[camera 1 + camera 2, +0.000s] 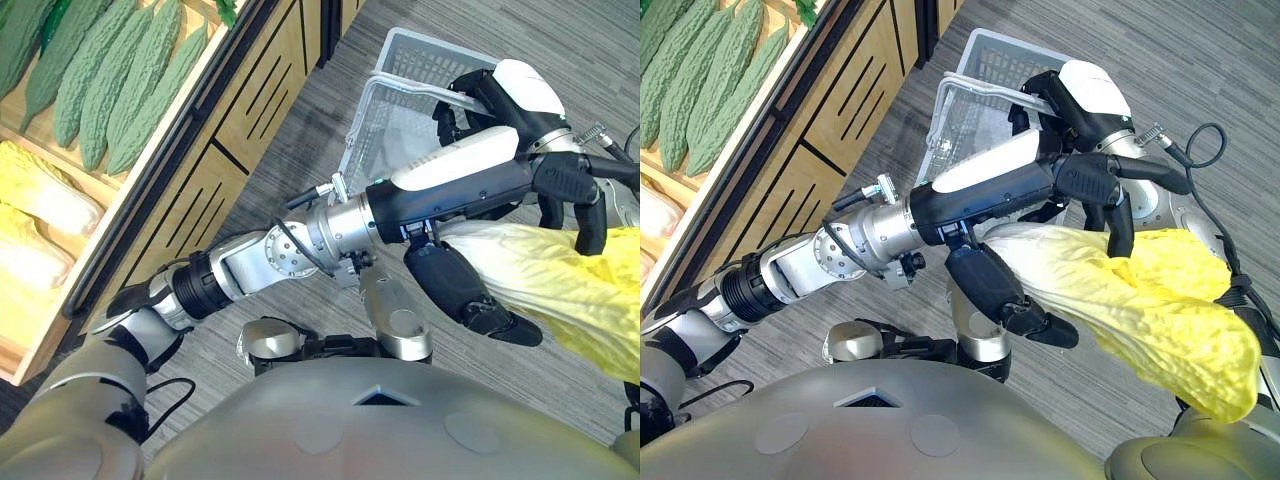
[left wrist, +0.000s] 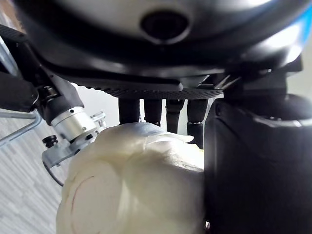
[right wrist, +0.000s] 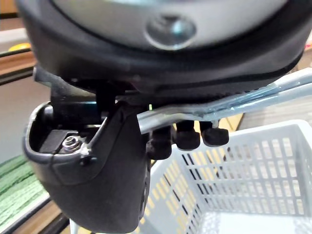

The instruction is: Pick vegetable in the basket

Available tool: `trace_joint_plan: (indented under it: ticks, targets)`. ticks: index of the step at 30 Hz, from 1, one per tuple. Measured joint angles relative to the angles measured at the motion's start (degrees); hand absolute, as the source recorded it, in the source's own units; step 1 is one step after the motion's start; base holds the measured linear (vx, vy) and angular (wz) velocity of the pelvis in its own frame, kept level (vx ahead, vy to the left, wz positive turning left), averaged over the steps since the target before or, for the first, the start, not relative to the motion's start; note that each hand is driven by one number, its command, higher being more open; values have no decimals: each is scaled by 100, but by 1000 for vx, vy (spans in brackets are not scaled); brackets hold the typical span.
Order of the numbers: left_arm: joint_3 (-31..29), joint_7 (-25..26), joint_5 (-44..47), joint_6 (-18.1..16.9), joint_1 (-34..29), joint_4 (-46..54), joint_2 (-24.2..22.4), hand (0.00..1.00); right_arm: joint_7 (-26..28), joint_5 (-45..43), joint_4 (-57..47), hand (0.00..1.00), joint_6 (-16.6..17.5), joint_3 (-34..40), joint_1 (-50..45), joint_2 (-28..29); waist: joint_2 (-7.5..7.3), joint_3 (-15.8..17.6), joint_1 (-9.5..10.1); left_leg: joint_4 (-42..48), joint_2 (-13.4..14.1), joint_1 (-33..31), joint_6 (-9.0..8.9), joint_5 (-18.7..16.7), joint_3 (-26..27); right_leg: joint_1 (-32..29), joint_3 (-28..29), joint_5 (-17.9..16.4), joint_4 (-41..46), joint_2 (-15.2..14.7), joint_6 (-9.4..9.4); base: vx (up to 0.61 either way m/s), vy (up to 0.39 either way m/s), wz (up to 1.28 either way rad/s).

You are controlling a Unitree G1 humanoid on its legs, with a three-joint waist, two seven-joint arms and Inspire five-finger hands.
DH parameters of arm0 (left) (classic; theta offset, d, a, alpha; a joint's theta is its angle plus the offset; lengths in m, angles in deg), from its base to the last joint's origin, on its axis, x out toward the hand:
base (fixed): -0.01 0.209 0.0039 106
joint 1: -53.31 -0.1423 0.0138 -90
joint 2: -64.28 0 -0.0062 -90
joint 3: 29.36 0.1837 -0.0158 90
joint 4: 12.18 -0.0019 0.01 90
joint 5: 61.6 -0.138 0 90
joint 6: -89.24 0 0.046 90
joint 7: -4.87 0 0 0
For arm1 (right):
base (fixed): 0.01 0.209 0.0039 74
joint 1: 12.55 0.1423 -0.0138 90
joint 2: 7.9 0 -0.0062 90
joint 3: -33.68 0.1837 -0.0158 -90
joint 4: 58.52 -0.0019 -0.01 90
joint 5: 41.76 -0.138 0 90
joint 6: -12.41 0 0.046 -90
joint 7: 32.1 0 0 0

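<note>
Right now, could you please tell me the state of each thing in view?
napa cabbage: held up in the air, outside the basket.
left hand: shut on the napa cabbage.
basket: carried by its handle, nothing seen inside.
right hand: shut on the handle.
bitter gourds: lying side by side on the shelf.

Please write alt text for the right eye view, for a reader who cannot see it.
The robot's left hand grips a pale yellow napa cabbage above a grey floor. Its right hand holds the plastic handle of a light grey basket just beyond. Green bitter gourds lie on a wooden stand at upper left.
</note>
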Motion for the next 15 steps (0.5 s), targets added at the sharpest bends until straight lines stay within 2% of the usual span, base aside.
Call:
trace_joint_plan:
  ticks: [5,15]
  targets:
    - [241,-104,-28,0,-1,-67,264,0,0,-4,0,0,0,-2,58,-1,-4,-2,0,-1,0,-6,0,0,1,-4,-2,0,1,-2,0,18,21,0]
    - [378,-146,-579,-1,18,-1001,265,0,73,-359,-635,0,112,-136,205,-222,-9,-143,-22,1,-1,-108,3,2,-4,-111,-9,0,8,-10,0,15,10,0]
